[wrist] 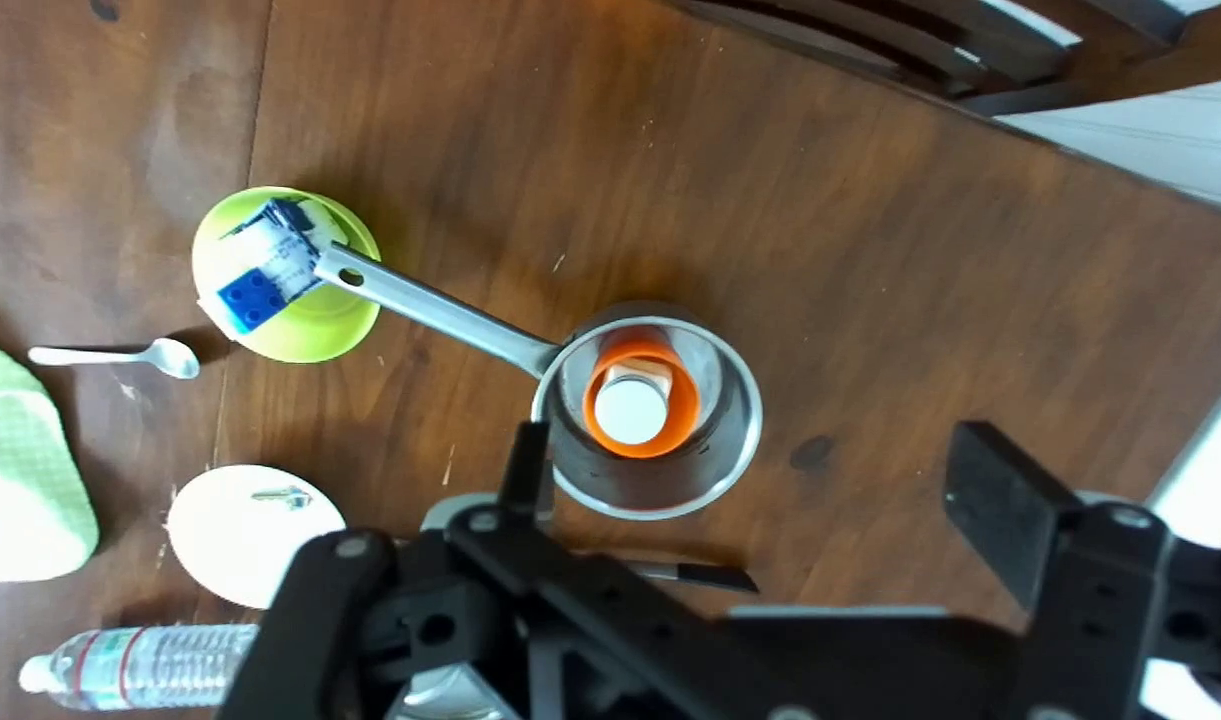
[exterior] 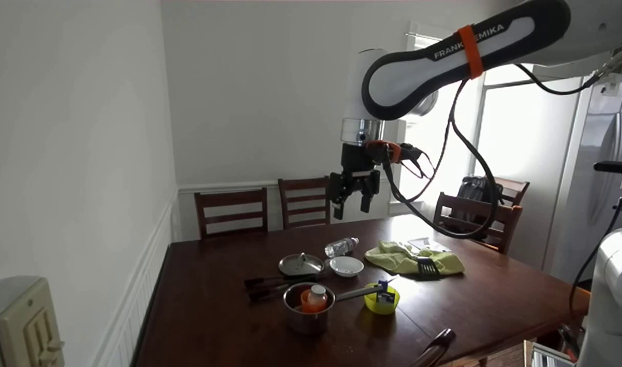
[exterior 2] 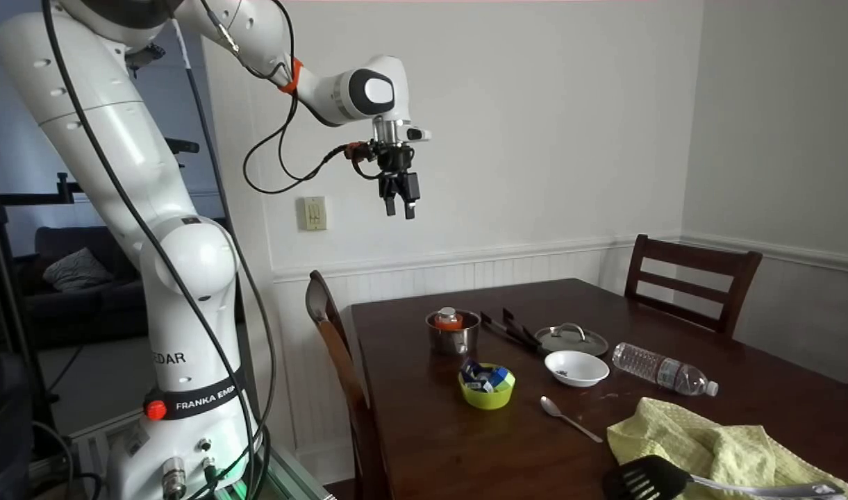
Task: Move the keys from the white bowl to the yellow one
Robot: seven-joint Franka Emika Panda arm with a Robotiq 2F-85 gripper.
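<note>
The white bowl (exterior: pixel 347 266) stands on the table in both exterior views (exterior 2: pixel 576 369) and at the lower left of the wrist view (wrist: pixel 245 545). Small keys (wrist: pixel 285 497) lie inside it near its rim; in an exterior view they are a small dark spot (exterior 2: pixel 561 373). The yellow bowl (exterior: pixel 382 307) stands beside the pot in both exterior views (exterior 2: pixel 486 398) and at the upper left of the wrist view (wrist: pixel 320 325). It holds blue-and-white packets (wrist: pixel 280 255). My gripper (exterior: pixel 351 208) is open and empty, high above the table (exterior 2: pixel 400 210); its fingers are wide apart in the wrist view (wrist: pixel 755 445).
A metal pot (wrist: pixel 660 492) holds an orange cup (wrist: pixel 682 400) with a white-capped bottle; its handle (wrist: pixel 440 305) reaches over the yellow bowl. A lid (exterior 2: pixel 576 340), tongs (exterior 2: pixel 510 330), water bottle (exterior 2: pixel 663 371), spoon (exterior 2: pixel 569 419), green cloth (exterior 2: pixel 715 444) and black spatula (exterior 2: pixel 649 478) lie around.
</note>
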